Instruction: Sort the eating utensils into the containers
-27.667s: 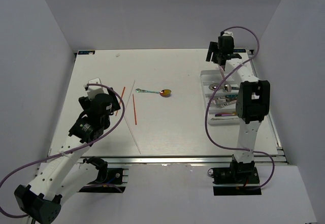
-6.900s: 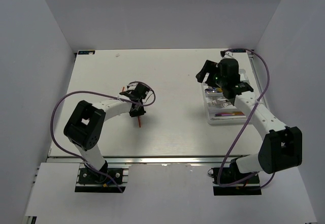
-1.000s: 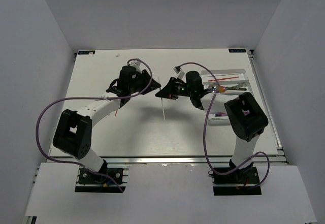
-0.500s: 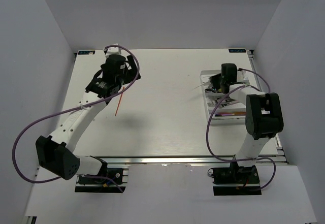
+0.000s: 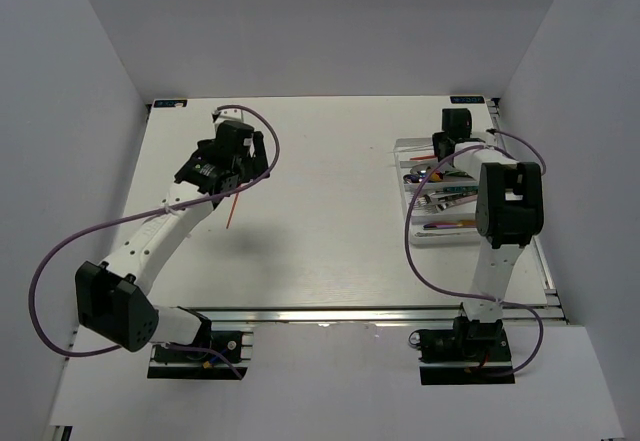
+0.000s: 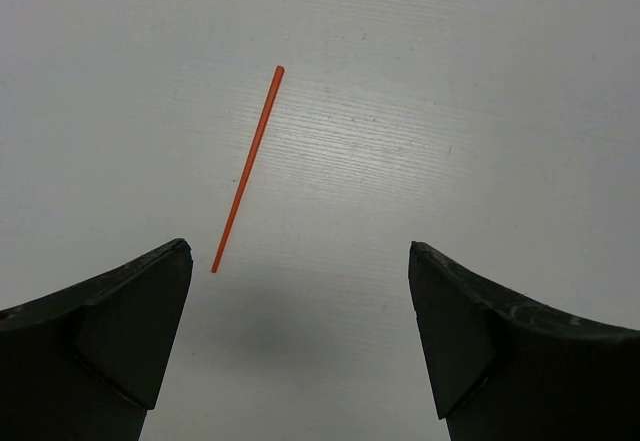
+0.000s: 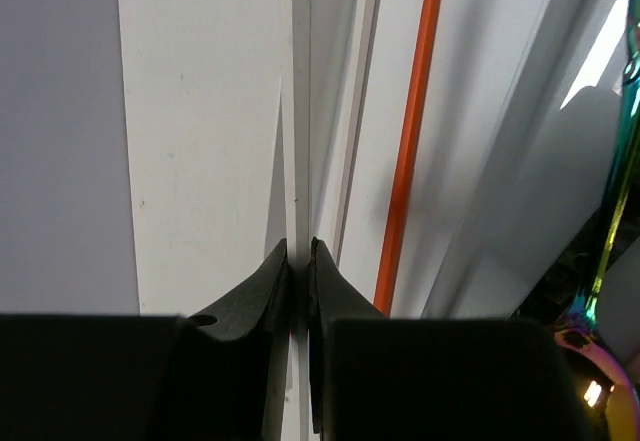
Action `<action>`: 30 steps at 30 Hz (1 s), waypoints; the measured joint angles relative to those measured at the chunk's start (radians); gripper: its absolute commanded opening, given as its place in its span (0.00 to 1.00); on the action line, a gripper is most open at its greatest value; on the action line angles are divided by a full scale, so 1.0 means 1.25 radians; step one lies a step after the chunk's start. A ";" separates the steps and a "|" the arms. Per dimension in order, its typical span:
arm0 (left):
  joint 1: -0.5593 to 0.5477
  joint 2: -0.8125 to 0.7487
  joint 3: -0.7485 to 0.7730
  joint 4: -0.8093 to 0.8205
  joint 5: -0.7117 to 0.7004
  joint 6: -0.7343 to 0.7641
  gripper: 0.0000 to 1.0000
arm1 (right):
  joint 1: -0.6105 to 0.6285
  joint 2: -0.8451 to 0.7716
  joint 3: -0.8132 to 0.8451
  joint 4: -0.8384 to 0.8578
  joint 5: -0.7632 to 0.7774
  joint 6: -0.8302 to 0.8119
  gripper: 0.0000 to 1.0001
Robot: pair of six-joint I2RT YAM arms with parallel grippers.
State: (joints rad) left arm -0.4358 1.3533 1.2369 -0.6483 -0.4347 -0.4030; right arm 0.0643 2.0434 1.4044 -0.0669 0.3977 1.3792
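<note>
A white chopstick [image 7: 300,111] was pinched between the right gripper [image 7: 300,246]'s closed fingers, running straight away from the fingertips along the edge of the white cutlery tray [image 5: 440,240]; whether it lay inside a compartment or on the wall could not be told. Just beside it, in a long compartment, lay an orange chopstick [image 7: 410,161], and further to the side an iridescent teal and gold utensil [image 7: 615,211] showed at the frame's edge. From above, that gripper was at the tray's far end, with more silver and coloured cutlery in the compartments nearer the arm's base. Well apart, on the left half of the table [image 5: 330,231], a single red-orange chopstick [image 6: 247,169] lay bare on the surface, and the left gripper [image 6: 298,251] hung above it, fingers spread wide and holding nothing.
</note>
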 measured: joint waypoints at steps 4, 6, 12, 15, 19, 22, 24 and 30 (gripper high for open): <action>0.000 0.009 0.000 -0.005 -0.003 0.013 0.98 | -0.021 0.000 -0.005 0.016 0.013 0.002 0.00; 0.000 0.012 0.000 -0.005 -0.004 0.018 0.98 | -0.032 0.000 -0.005 0.016 0.015 0.000 0.00; 0.000 0.014 -0.013 -0.002 -0.005 0.024 0.98 | -0.071 0.002 -0.006 0.051 0.001 -0.013 0.00; 0.000 0.023 -0.016 -0.002 -0.005 0.027 0.98 | -0.085 0.010 -0.006 0.068 -0.007 -0.021 0.11; 0.000 0.033 -0.016 -0.002 -0.005 0.031 0.98 | -0.091 0.020 -0.006 0.081 -0.024 -0.031 0.32; 0.000 0.038 -0.016 -0.002 -0.005 0.034 0.98 | -0.091 0.020 -0.007 0.094 -0.045 -0.042 0.50; 0.002 0.040 -0.016 -0.002 -0.004 0.036 0.98 | -0.092 0.020 -0.007 0.105 -0.061 -0.043 0.64; 0.040 0.051 -0.018 0.008 0.014 0.045 0.98 | -0.092 -0.002 -0.033 0.120 -0.097 -0.059 0.76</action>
State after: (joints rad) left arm -0.3862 1.4166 1.2140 -0.6384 -0.4175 -0.3462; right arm -0.0505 2.0407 1.3636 0.0830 0.2768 1.3060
